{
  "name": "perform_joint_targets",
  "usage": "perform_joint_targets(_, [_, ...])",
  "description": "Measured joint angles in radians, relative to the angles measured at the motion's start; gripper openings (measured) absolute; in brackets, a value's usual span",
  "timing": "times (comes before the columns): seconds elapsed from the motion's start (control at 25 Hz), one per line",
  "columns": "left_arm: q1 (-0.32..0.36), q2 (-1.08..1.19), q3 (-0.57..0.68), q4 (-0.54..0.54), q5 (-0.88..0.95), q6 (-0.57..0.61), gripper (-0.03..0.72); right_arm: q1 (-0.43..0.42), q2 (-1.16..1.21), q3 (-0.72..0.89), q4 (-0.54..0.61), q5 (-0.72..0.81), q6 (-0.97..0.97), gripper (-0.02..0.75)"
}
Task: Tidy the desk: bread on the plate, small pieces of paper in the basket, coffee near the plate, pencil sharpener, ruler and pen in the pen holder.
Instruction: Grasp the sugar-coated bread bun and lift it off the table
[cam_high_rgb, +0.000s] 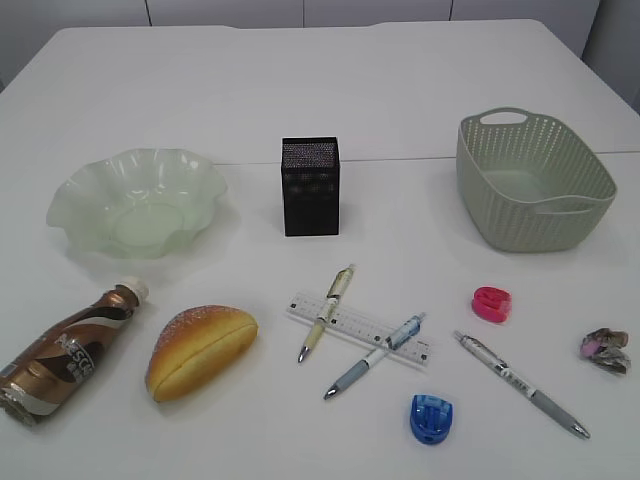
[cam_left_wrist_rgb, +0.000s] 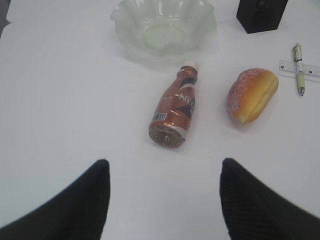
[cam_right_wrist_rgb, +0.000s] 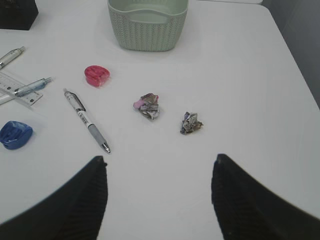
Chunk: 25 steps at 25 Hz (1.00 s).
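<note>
The bread (cam_high_rgb: 200, 350) lies on the desk (cam_high_rgb: 400, 90) beside the toppled coffee (cam_high_rgb: 65, 350), in front of the empty plate (cam_high_rgb: 205, 180). The ruler (cam_high_rgb: 360, 326) lies under two crossed pens (cam_high_rgb: 327, 312) (cam_high_rgb: 375, 357); a third pen (cam_high_rgb: 520, 383) lies to the right. Pink (cam_high_rgb: 491, 303) and blue (cam_high_rgb: 431, 418) pencil sharpeners rest nearby. The pen holder (cam_high_rgb: 311, 186) and the basket (cam_high_rgb: 520, 215) stand behind. Two paper wads (cam_right_wrist_rgb: 149, 106) (cam_right_wrist_rgb: 191, 123) sit ahead of my open right gripper (cam_right_wrist_rgb: 160, 158). My open left gripper (cam_left_wrist_rgb: 165, 162) hovers short of the coffee (cam_left_wrist_rgb: 175, 112). Both hold nothing.
The desk's right edge (cam_right_wrist_rgb: 295, 65) runs well to the right of the paper wads. Neither arm shows in the exterior view. The basket (cam_right_wrist_rgb: 148, 32) holds nothing visible.
</note>
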<state>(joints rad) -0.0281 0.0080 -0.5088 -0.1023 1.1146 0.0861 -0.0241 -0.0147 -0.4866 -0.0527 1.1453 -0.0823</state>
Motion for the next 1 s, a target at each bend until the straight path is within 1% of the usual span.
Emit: perform_joint_targets(1.0, [0.000,0.000,0.000,0.000,0.000,0.000,0.497,0.000,0.000,0.000,0.000,0.000,0.000,0.510])
